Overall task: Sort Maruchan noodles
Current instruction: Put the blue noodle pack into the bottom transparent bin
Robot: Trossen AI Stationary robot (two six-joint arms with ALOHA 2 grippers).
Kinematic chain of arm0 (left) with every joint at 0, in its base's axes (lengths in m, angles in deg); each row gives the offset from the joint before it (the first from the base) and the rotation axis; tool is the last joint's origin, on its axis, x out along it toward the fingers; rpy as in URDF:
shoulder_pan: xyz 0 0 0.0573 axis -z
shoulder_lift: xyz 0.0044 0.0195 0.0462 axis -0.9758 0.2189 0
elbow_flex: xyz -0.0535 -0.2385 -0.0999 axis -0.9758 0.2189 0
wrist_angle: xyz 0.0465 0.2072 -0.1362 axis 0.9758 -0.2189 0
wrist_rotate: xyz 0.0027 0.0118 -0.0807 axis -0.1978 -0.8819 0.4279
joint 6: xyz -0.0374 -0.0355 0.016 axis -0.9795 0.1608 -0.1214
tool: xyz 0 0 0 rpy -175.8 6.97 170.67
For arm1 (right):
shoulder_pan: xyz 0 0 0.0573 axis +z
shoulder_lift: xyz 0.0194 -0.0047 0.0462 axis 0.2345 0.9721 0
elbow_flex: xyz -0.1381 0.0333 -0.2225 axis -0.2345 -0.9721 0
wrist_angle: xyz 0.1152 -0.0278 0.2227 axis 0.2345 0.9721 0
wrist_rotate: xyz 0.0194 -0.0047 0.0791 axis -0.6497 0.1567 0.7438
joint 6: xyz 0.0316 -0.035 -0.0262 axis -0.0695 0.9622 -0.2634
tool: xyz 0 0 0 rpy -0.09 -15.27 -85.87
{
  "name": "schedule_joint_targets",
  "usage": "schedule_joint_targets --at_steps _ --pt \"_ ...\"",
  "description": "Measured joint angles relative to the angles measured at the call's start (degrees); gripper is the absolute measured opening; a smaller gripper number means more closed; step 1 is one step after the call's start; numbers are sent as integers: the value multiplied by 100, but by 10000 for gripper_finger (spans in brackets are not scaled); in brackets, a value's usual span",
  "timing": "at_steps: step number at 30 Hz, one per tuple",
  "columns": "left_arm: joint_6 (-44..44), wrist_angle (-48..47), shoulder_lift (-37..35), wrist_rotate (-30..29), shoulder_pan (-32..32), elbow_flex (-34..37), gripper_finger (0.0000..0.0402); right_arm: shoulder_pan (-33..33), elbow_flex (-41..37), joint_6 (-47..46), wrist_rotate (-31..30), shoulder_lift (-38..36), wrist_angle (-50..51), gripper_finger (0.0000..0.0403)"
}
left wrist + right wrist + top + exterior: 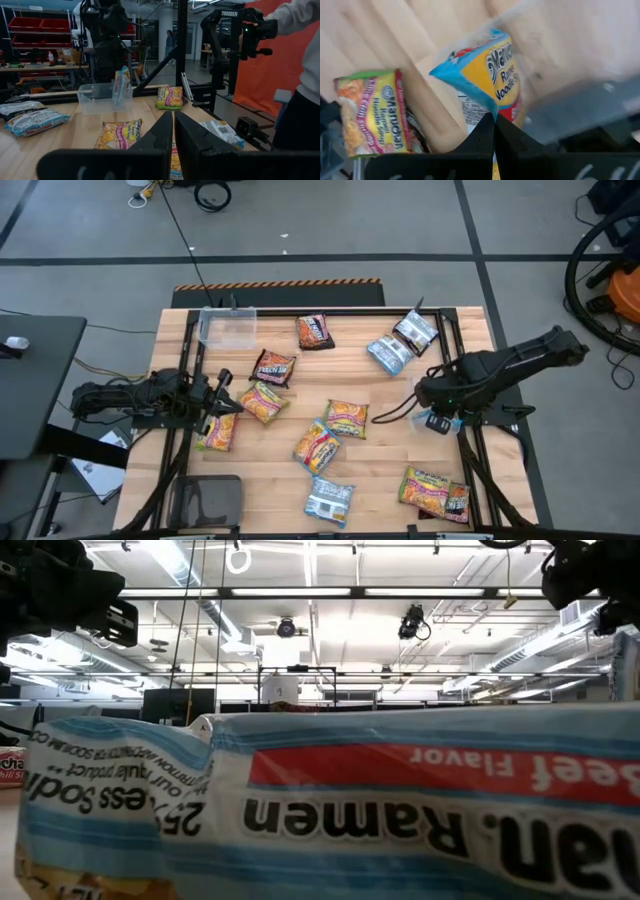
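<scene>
The right gripper, at the right of the overhead frame, is pinching a yellow-and-blue noodle packet between closed fingers, holding it above the wooden table. The left gripper, at the left edge of the table, is sitting closed and holding nothing. Other noodle packets are lying scattered over the table, and a clear bin is standing at the upper left.

My table is pale wood planks in a black frame. Noodle packets lie scattered flat across it: orange, dark brown and light blue ones. A clear bin sits at its far left corner.
</scene>
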Motion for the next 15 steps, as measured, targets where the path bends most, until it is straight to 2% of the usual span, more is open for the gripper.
schedule_joint_targets --at_steps 6,15 --pt "0 -2 0 0 0 1 25 279 -149 541 549 213 -398 10" --pt "0 -2 0 0 0 0 25 501 -154 1042 441 427 -401 25"
